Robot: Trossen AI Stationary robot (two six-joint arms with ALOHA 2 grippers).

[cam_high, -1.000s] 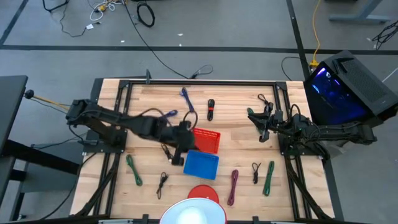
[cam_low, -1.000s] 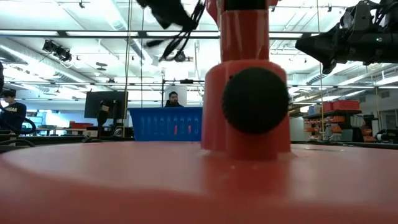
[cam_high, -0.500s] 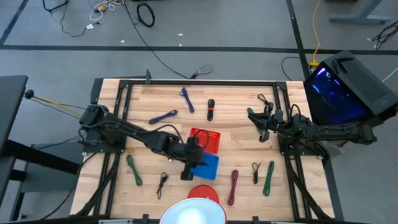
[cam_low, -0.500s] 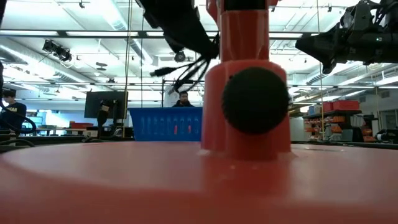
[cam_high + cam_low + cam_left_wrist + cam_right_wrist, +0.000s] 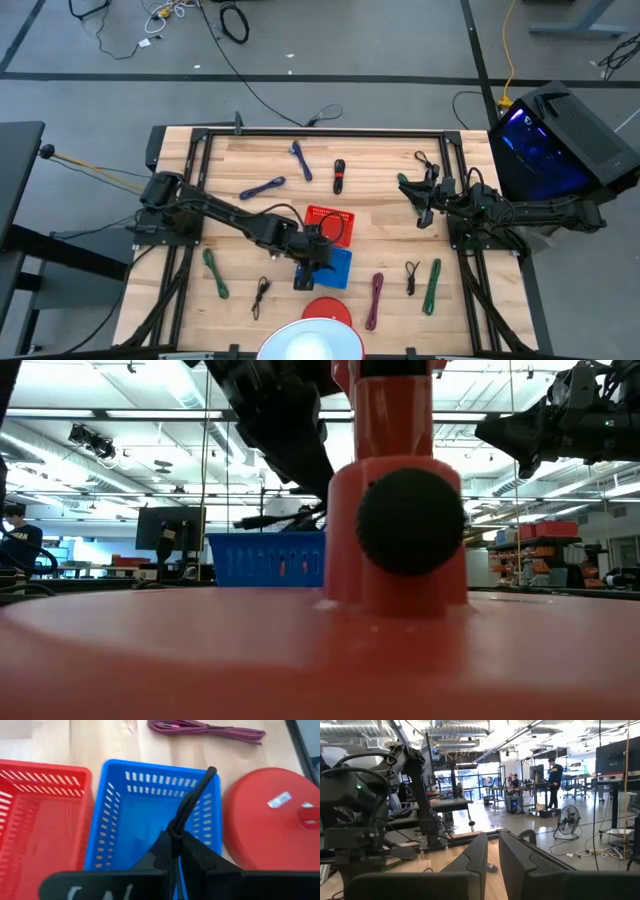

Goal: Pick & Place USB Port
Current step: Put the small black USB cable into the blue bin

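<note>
My left gripper (image 5: 309, 266) hangs over the blue basket (image 5: 334, 266), shut on a black USB cable (image 5: 191, 802) whose plug end sticks out ahead of the fingers above the basket's floor. In the low view the cable (image 5: 279, 517) hangs just above the blue basket's rim (image 5: 264, 541). The red basket (image 5: 332, 224) stands against the blue one on its far side. My right gripper (image 5: 418, 204) waits in the air near the table's right side, its fingers nearly together and holding nothing. My left gripper pinches the bundled black cable (image 5: 175, 831) between its two fingers (image 5: 161, 846), which slant down from the table's left. The fingers lie along the cable, and its free plug end (image 5: 210, 771) pokes out ahead. The cable is lifted clear over the blue basket.
A red round base with a post (image 5: 325, 311) sits at the near edge beside the blue basket and fills the low view (image 5: 396, 530). Loose cables lie around: blue (image 5: 262, 187), black-red (image 5: 339, 175), green (image 5: 215, 272), purple (image 5: 375, 298), green (image 5: 432, 283).
My left gripper, still shut on the black cable, has moved toward the table's right and near edge, from beside the red basket to over the blue one, and has come down. The cable now hangs just above the blue basket's rim.
</note>
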